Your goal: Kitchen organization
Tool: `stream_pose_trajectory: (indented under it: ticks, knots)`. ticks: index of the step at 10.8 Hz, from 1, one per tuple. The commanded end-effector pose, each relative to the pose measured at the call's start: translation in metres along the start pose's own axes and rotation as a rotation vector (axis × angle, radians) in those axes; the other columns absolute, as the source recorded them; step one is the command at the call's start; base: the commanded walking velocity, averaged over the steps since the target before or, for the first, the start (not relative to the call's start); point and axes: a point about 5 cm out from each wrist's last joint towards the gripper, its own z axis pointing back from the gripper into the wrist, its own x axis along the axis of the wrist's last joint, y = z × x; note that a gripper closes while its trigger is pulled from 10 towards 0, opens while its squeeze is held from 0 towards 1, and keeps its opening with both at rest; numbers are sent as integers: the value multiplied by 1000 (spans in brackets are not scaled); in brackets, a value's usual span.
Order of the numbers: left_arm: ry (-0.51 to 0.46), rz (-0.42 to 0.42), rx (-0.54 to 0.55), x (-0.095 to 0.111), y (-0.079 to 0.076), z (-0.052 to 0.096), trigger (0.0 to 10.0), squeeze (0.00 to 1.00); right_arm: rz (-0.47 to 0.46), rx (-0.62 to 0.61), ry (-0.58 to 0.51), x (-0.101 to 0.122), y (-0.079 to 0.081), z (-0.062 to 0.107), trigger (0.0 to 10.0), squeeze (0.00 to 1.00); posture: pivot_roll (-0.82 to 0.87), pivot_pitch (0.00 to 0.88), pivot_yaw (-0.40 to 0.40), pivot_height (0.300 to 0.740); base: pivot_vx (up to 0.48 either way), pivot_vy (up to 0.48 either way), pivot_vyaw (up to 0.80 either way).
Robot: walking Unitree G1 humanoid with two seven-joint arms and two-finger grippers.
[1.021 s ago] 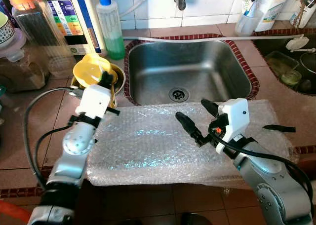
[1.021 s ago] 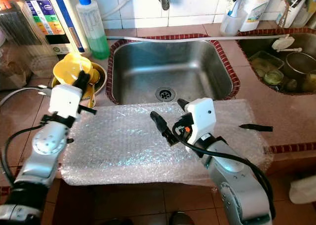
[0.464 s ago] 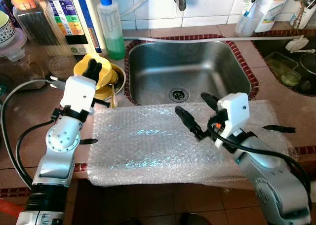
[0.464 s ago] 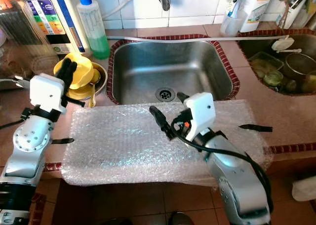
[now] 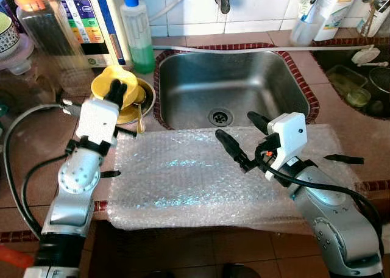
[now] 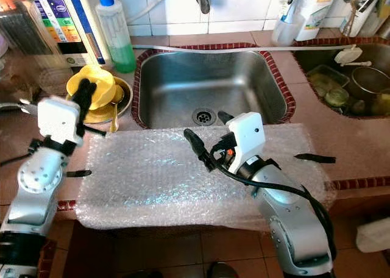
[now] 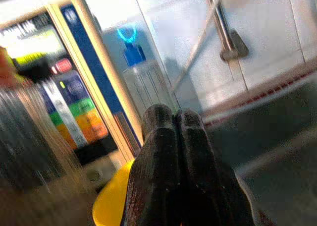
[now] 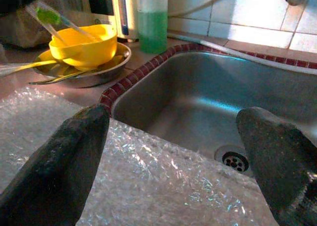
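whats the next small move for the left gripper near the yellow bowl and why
Probably keep the left gripper shut and ease it up and forward over the yellow plastic bowl. Its black fingers are pressed together just above the bowl, which sits on a metal plate beside the steel sink, so it cannot grasp yet.

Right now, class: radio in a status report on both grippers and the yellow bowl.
Left gripper shut, over yellow bowl. Right gripper open above bubble wrap. Bowl sits in metal dish left of sink. Nothing blocking.
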Motion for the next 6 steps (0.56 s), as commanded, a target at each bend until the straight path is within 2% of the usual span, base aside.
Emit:
stream_pose_trajectory:
  ticks: [1, 4, 5, 6]
  knots:
    - [-50, -5, 10, 12, 6, -6, 0, 0, 33, 11, 1, -1, 1, 1, 10000, 0, -202, 166, 16, 740, 0, 0, 0]
    - [-121, -18, -39, 33, 3, -17, 0, 0, 109, 19, -4, 0, -3, -2, 10000, 0, -196, 167, 18, 740, 0, 0, 0]
    - [-98, -30, -72, 27, -2, -14, 0, 0, 124, 12, -7, 0, -7, -3, 10000, 0, -195, 169, 18, 740, 0, 0, 0]
    - [-76, -23, -61, 23, 0, -11, 3490, 0, 131, 8, -9, 1, -8, -4, 10000, 0, -196, 170, 19, 740, 0, 0, 0]
